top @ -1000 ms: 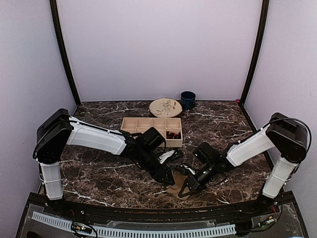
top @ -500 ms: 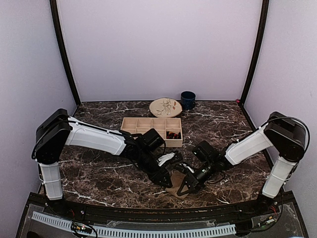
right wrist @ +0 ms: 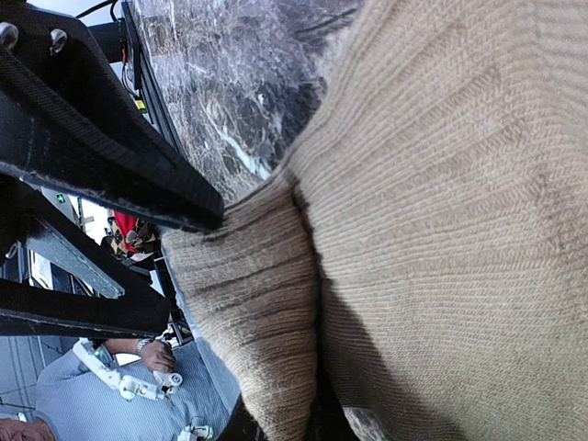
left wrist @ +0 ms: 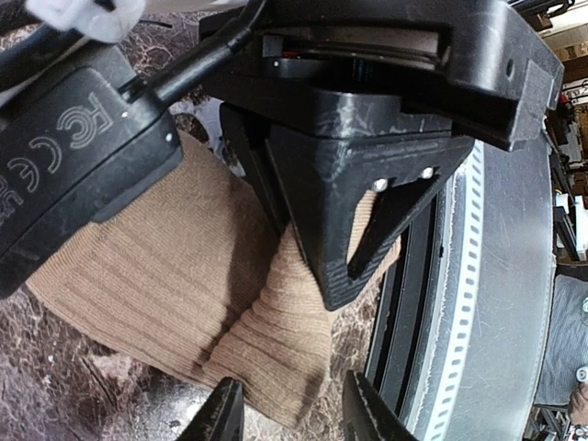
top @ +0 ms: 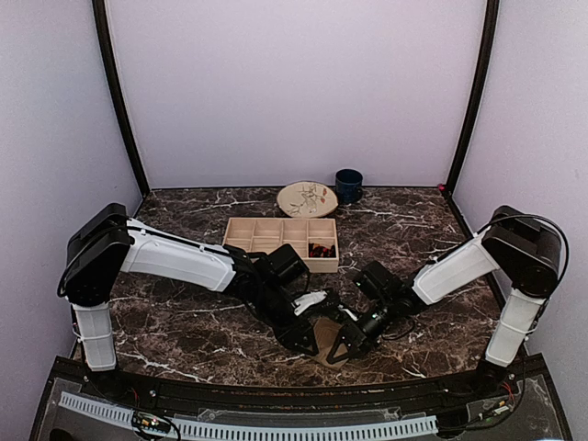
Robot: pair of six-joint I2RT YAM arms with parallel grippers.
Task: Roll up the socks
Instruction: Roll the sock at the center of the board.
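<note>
A tan ribbed sock (top: 332, 353) lies at the table's front edge, mostly hidden under both grippers in the top view. In the left wrist view the sock (left wrist: 165, 276) lies flat with one end folded over into a thick flap (left wrist: 285, 340). My left gripper (left wrist: 289, 418) is open, its fingertips either side of the flap's corner. My right gripper (top: 347, 342) comes in from the right, and its black finger (left wrist: 367, 211) presses on the flap. In the right wrist view the sock (right wrist: 441, 184) fills the frame, and my right gripper (right wrist: 280, 430) is shut on the fold.
A wooden compartment tray (top: 276, 230) stands behind the arms, with a patterned plate (top: 307, 198) and a dark blue mug (top: 348, 185) at the back wall. The table's front rail and a perforated strip (left wrist: 469, 276) run right beside the sock.
Both grippers have stayed over the sock. My left gripper has moved slightly toward the table's front edge. My right gripper has barely moved.
</note>
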